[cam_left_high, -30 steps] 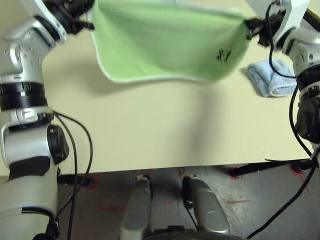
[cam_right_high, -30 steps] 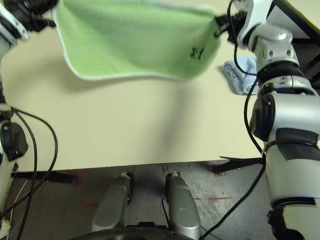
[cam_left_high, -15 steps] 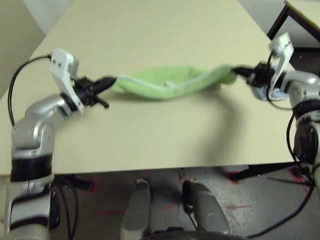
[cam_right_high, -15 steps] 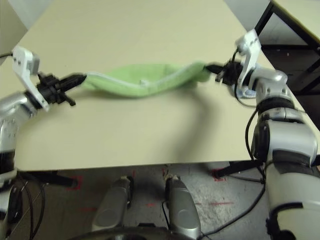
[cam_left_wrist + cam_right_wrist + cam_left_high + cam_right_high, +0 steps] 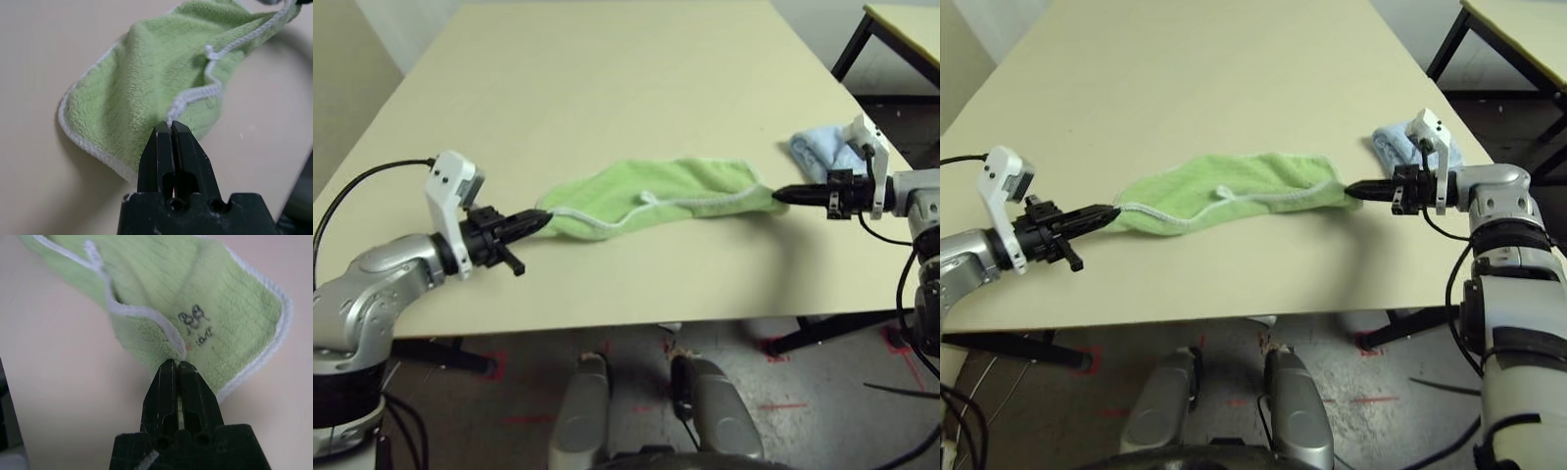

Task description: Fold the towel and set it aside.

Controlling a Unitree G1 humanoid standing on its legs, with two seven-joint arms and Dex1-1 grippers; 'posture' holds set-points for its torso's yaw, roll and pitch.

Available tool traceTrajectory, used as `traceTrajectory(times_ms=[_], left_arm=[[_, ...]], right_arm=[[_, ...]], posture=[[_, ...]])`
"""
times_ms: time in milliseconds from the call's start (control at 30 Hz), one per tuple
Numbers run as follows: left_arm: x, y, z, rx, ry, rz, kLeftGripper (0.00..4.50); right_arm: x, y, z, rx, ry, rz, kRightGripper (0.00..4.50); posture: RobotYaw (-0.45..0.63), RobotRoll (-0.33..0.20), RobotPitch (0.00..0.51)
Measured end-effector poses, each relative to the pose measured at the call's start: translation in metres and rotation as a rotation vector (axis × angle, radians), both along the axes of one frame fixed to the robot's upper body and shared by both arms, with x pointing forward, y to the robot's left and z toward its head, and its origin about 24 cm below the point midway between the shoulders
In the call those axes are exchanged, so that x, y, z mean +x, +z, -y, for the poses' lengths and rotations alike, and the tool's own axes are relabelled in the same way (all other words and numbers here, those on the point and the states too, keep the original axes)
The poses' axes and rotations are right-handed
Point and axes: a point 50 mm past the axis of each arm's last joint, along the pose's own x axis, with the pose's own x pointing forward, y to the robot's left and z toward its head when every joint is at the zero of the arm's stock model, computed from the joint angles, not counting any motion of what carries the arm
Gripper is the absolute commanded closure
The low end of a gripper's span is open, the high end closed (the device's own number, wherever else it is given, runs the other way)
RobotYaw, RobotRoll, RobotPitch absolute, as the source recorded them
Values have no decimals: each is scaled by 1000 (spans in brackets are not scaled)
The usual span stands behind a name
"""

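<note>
Two grippers, left gripper (image 5: pixel 530 223) and right gripper (image 5: pixel 785 195), have jaws closed on opposite ends of the towel (image 5: pixel 651 196), lying lengthwise along the counter's (image 5: pixel 607 78) near edge.

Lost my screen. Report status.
Left gripper and right gripper shut on towel ends. Towel doubled over on table. Blue cloth beside right gripper.

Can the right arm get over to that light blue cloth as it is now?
Probably, but not freely: the light blue cloth lies just past the right end effector with bare table between, yet that end effector is shut on the green towel.
</note>
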Motion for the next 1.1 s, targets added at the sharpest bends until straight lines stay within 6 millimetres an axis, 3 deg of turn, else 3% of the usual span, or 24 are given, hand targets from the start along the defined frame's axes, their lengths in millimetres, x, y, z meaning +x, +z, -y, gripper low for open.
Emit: traceTrajectory(times_ms=[367,600,833,1100], left_arm=[[-2,3,-12,-133,15,-74,4450],[15,6,-14,-205,113,-31,4450],[27,9,-18,-234,184,-10,4450],[49,6,-16,-208,269,24,4450]], right_arm=[[0,-3,-1,11,-11,-24,4500],[16,-13,-16,86,-171,35,4500],[31,-13,-22,99,-336,104,4500],[46,-5,-37,80,-401,180,4500]], posture=[[188,0,142],[177,0,141],[179,0,136],[180,0,130]])
